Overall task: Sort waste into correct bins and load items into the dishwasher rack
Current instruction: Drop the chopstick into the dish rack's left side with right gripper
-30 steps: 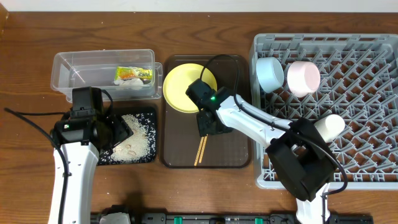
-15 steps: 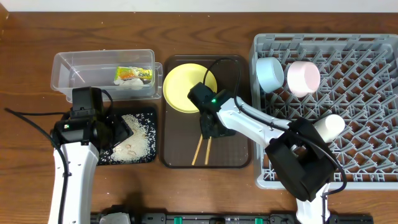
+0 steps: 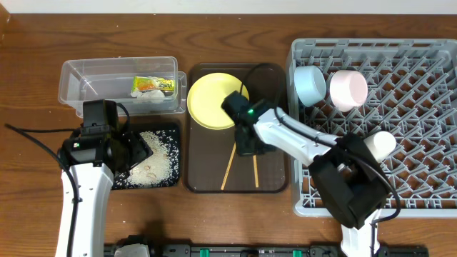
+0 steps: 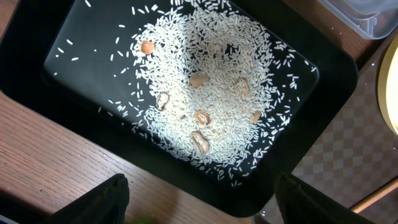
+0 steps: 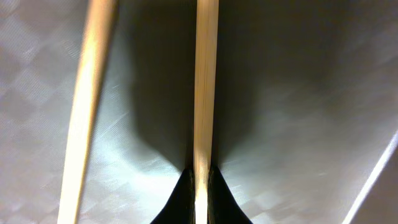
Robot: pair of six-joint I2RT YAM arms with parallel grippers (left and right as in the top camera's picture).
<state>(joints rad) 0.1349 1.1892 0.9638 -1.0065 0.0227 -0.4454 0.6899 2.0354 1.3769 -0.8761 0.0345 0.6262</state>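
Note:
My right gripper [image 3: 247, 148] [image 5: 200, 190] is shut on one light wooden chopstick [image 3: 255, 171] [image 5: 205, 81] low over the brown serving tray [image 3: 273, 175]. The other chopstick [image 3: 229, 169] [image 5: 87, 106] lies loose on the tray to its left. The yellow plate [image 3: 209, 100] sits at the tray's far end. My left gripper [image 3: 132, 153] [image 4: 199, 211] hangs open over the near edge of the black tray [image 3: 176, 153] [image 4: 74, 37], which holds rice [image 3: 153, 160] [image 4: 211, 93] and a few brown bits. The green-and-orange wrapper [image 3: 153, 86] and a white tissue [image 3: 146, 98] lie in the clear tub [image 3: 93, 75].
The grey dishwasher rack [image 3: 414, 143] fills the right side. In it are a light blue bowl [image 3: 310, 84], a pink bowl [image 3: 348, 89] and a pale cup [image 3: 378, 145]. My right arm reaches from the rack's near corner across the brown tray.
My right gripper has closed on one chopstick. That chopstick has swung to the right, so the two now lie spread apart. The left arm has not moved.

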